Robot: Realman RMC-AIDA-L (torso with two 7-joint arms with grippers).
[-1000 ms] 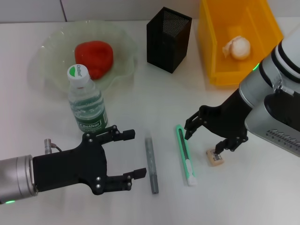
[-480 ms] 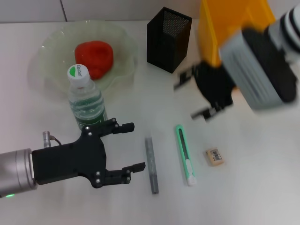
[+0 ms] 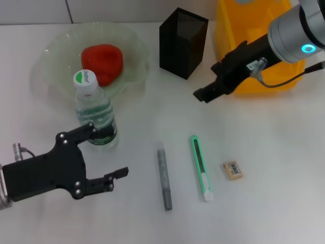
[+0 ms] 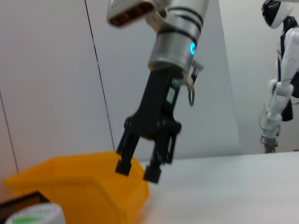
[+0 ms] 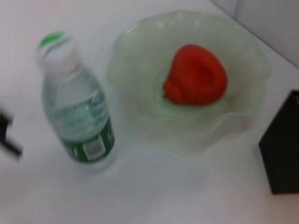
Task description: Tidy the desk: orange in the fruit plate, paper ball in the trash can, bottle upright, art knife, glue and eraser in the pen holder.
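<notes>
Art knife (image 3: 200,168) lying lower centre, between glue (image 3: 164,179) and eraser (image 3: 233,170); stiff, slim, light, best pinched mid-body. Right gripper (image 3: 204,95) hovering upper right, fingers apart, empty. Left gripper (image 3: 104,160) waiting lower left, fingers apart.

Bright even light, right wrist view blurred

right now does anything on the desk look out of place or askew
Three items lie loose on the white desk instead of in the black mesh pen holder: a grey glue stick, a green art knife, a small tan eraser. The green-capped plastic bottle stands upright.
</notes>
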